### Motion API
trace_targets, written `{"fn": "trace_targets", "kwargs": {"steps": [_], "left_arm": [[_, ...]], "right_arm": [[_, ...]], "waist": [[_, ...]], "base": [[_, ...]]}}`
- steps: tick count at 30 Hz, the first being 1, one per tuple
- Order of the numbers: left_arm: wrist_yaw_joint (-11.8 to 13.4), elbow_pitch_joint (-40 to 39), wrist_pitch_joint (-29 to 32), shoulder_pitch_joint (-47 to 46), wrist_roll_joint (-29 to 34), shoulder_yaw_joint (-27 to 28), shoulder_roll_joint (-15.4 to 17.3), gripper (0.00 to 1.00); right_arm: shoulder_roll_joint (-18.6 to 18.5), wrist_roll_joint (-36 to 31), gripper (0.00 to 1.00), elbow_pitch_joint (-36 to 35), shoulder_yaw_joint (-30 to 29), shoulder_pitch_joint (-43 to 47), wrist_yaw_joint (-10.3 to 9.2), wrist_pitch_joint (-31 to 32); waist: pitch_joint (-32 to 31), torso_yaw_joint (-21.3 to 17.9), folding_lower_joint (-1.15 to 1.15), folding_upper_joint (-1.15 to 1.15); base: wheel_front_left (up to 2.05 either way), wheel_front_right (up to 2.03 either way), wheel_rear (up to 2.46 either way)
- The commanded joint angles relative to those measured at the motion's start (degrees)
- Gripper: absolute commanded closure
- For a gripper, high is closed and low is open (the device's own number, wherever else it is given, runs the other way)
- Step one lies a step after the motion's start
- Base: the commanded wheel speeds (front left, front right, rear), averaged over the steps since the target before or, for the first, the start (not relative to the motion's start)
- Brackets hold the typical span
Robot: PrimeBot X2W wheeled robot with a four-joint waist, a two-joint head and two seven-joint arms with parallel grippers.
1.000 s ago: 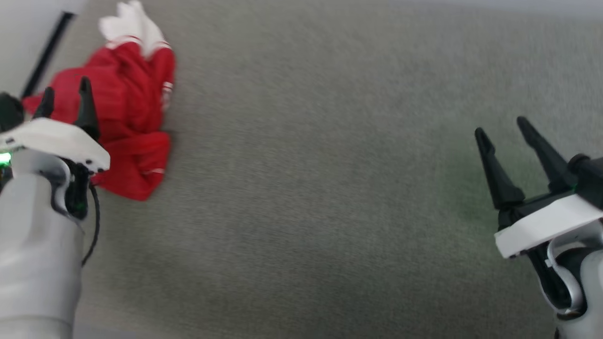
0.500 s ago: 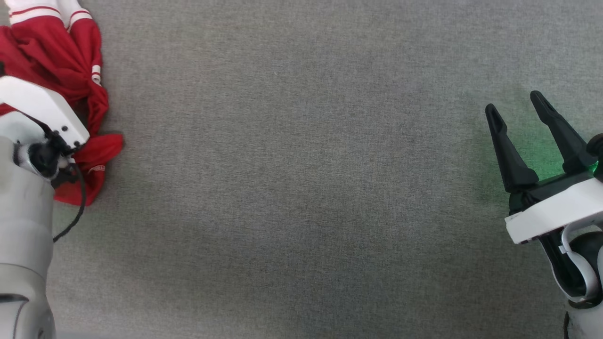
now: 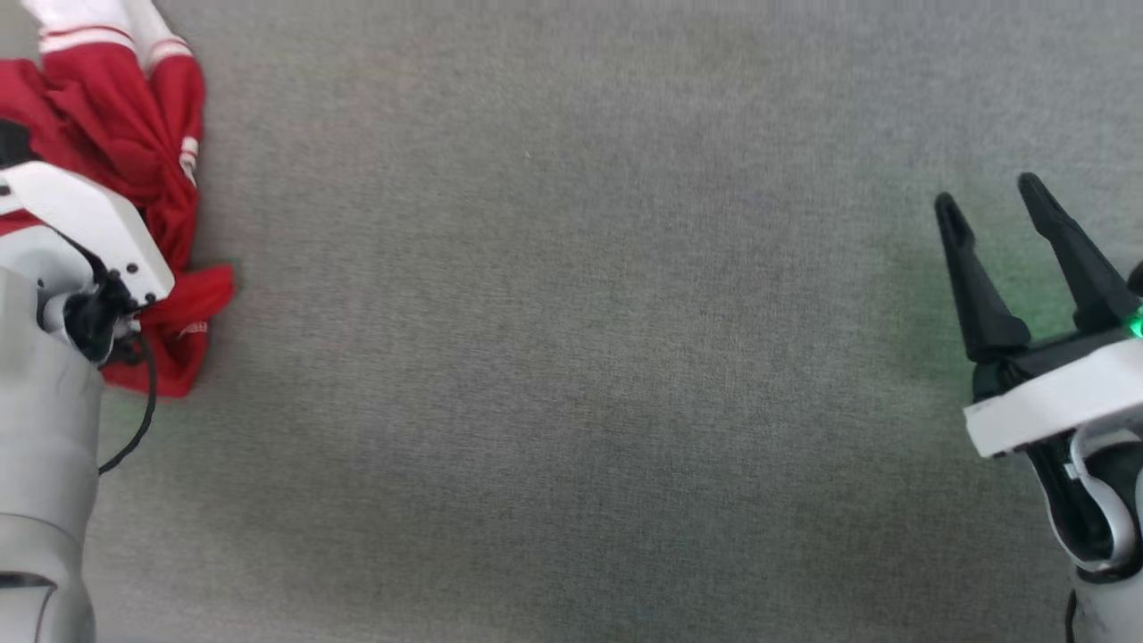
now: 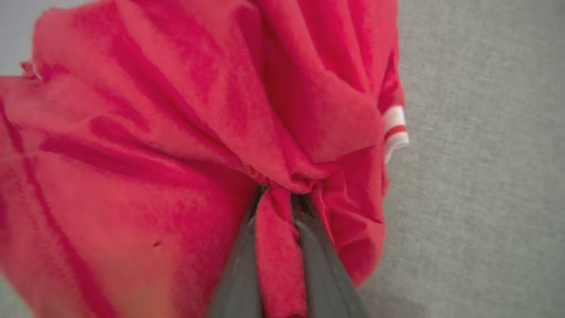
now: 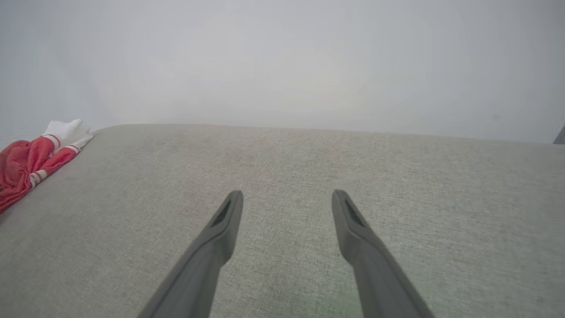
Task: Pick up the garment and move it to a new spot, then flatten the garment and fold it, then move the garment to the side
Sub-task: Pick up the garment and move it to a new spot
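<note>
I take the grey cloth surface (image 3: 571,357) as my reference. The garment (image 3: 134,134) sits bunched in a crumpled red heap at the surface's left edge, toward its far corner. Two white sleeves point to the far side, edged with red-and-white striped trim (image 4: 394,132).

Through the left wrist camera, my left gripper (image 4: 282,207) is clenched on the garment. A narrow fold of red cloth is pinched between its two dark fingers (image 4: 238,274), and the rest of the fabric billows out above and to the sides of the pinch. From the head camera the fingers themselves are hidden under the white wrist housing (image 3: 89,223), which hangs over the heap at the surface's left edge. A black cable (image 3: 134,429) loops down below it. I cannot tell whether any of the cloth is raised off the surface.

My right gripper (image 3: 989,192) is over the surface's right side, well apart from the garment. Its jaws are spread wide and nothing is between them. The right wrist camera confirms this: the two fingers of that gripper (image 5: 287,194) point across bare grey cloth, with the garment (image 5: 22,168) far off at the surface's far-left corner. A pale wall (image 5: 282,66) rises behind the surface's far edge.
</note>
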Motion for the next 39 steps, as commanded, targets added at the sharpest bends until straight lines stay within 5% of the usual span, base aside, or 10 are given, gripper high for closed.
{"fn": "trace_targets", "kwargs": {"steps": [1, 14, 23, 29, 39], "left_arm": [[-0.21, 0.27, -0.60, 1.21, 0.54, -0.57, 0.58, 1.00], [-2.02, -9.53, -6.77, -3.41, 3.94, -6.77, 5.07, 1.00], [-2.04, -24.80, -1.66, 0.09, 0.69, -11.71, 7.96, 1.00], [-1.97, -38.98, 4.82, 5.18, -1.84, -13.33, 10.77, 1.00], [2.46, -62.95, 15.80, 14.00, -3.76, -15.22, 11.67, 1.00]], "right_arm": [[0.23, 0.16, 0.00, 0.42, -0.42, 0.92, -0.02, -0.50], [3.87, 1.30, 0.00, 3.92, -3.18, 5.49, -0.02, -3.74], [6.37, 1.44, 0.00, 4.55, -5.53, 7.57, -0.02, -5.18], [6.76, 0.76, 0.00, 4.26, -8.08, 8.28, -0.02, -6.24], [7.34, 0.14, 0.00, 3.51, -12.11, 9.03, -0.02, -6.86]], "waist": [[-2.16, 1.09, 0.00, 0.00], [-14.72, 4.94, 0.00, 0.00], [-19.93, 4.86, 0.00, 0.00], [-21.20, 2.30, 0.00, 0.00], [-20.55, -6.50, 0.00, 0.00]], "base": [[0.00, 0.00, 0.00], [0.00, 0.00, 0.00], [0.00, 0.00, 0.00], [0.00, 0.00, 0.00], [0.00, 0.00, 0.00]]}}
